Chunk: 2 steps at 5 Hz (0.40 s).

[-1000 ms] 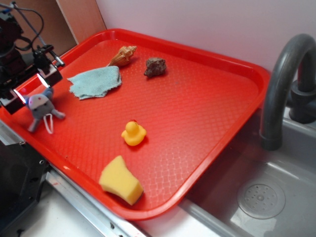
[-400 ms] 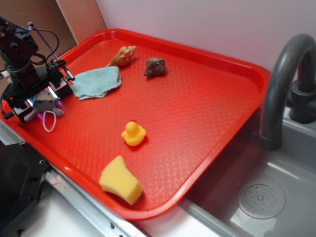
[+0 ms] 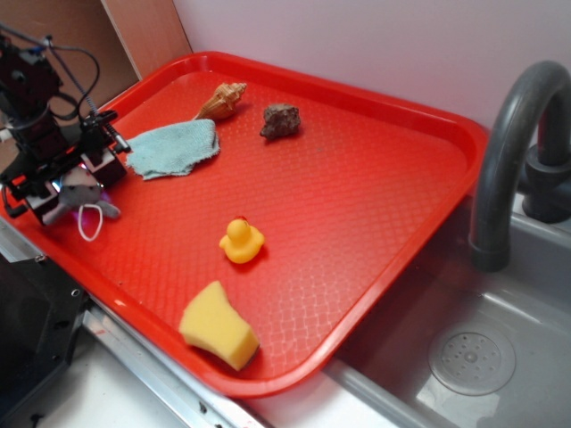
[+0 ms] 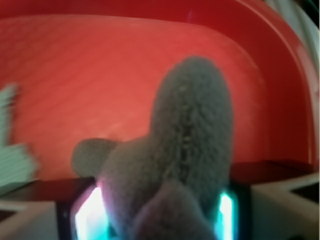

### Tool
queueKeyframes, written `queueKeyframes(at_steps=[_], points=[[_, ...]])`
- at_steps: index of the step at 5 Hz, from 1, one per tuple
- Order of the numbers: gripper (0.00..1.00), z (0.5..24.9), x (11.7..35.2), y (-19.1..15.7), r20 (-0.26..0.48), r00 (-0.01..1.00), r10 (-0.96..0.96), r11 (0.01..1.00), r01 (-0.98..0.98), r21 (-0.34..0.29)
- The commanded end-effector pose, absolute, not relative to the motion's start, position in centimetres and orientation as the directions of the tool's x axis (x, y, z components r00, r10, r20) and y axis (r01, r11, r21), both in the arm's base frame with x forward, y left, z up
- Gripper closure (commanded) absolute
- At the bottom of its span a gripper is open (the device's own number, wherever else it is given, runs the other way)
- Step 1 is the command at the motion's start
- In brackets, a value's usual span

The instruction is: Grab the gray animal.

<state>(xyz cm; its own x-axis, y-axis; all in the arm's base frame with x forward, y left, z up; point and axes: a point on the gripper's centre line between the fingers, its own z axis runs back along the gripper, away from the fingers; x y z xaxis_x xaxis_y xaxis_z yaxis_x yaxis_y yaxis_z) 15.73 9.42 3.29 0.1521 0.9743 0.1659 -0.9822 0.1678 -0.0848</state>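
A: Since you want a count by size, biggest first: one red tray point(image 3: 357, 178), filling most of the ext. view. Everything else I place relative to it.

B: And off the tray?

A: One gray sink basin point(image 3: 500, 357) just past the tray's right edge, w/ one dark curved faucet point(image 3: 508, 152) rising beside that edge. One wooden panel point(image 3: 107, 36) behind the tray's far-left corner.

B: Ok, the robot?

A: One gripper point(image 3: 73, 183), over the tray's left edge. It's clamped on the gray animal point(image 3: 78, 194), one finger either side. Wrist view agrees: the plush point(image 4: 185, 165) fills the gap between the two glowing pads point(image 4: 90, 217), pressed on both sides, w/ the tray's rim point(image 4: 295, 90) behind.

B: So the animal is where exactly?

A: At the tray's left edge, between the fingers. Its white string loop point(image 3: 89, 223) hangs down onto the tray surface. Can't tell if the body is touching the tray or just above it.

B: Loose items on the tray?

A: Five, one of each. Blue-green cloth point(image 3: 174, 147) near the far-left part, just beside the gripper. Yellow sponge point(image 3: 219, 325) by the near edge. Yellow duck point(image 3: 241, 241) approx. mid-tray, toward the near side. Dark rock point(image 3: 281, 120) and tan seashell point(image 3: 223, 100) near the far edge, shell to the left of the rock.
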Motion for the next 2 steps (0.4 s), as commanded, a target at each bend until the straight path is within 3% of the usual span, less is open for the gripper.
queueKeyframes(at_steps=[1, 2], points=[[1.0, 11.5, 18.8, 7.7, 0.008, 0.523, 0.852, 0.513, -0.834, -0.203], [1.0, 14.8, 18.8, 5.5, 0.019, 0.67, 0.742, 0.653, -0.715, -0.25]])
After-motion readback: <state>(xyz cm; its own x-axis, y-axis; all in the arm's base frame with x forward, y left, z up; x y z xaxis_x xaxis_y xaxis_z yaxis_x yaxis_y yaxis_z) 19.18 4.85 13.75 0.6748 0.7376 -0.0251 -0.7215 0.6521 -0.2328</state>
